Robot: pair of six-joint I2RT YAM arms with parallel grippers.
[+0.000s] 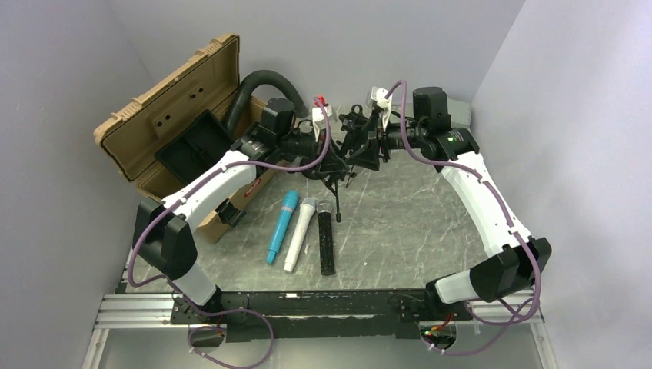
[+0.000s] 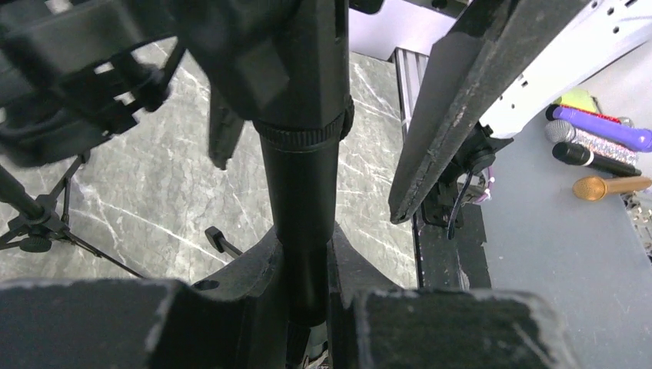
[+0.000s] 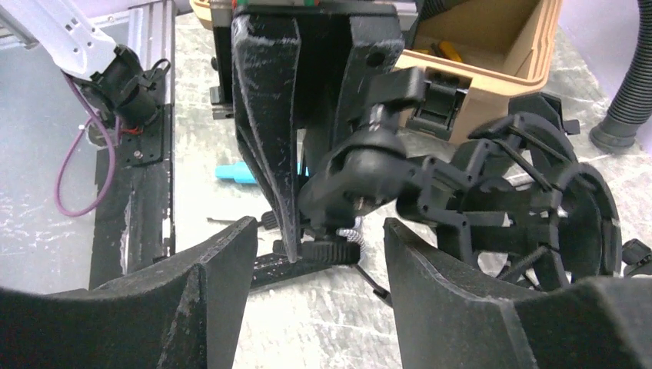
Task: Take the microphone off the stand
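Grey-walled cell with a marble desk (image 1: 415, 223). The left gripper (image 2: 304, 261) has its jaws clamped on the stand's own black tube, just beside the shock mount (image 3: 538, 207) of the stand (image 2: 34, 231). Whether the microphone's head sits in the cradle cannot be told. The right gripper (image 3: 317, 234) has its jaws apart, straddling the swivel joint (image 3: 369, 165) but not closed on it. To do the step well, close the right jaws on the joint to steady the stand. Then draw the microphone straight along its own axis, avoiding any twist that could tip the tripod.
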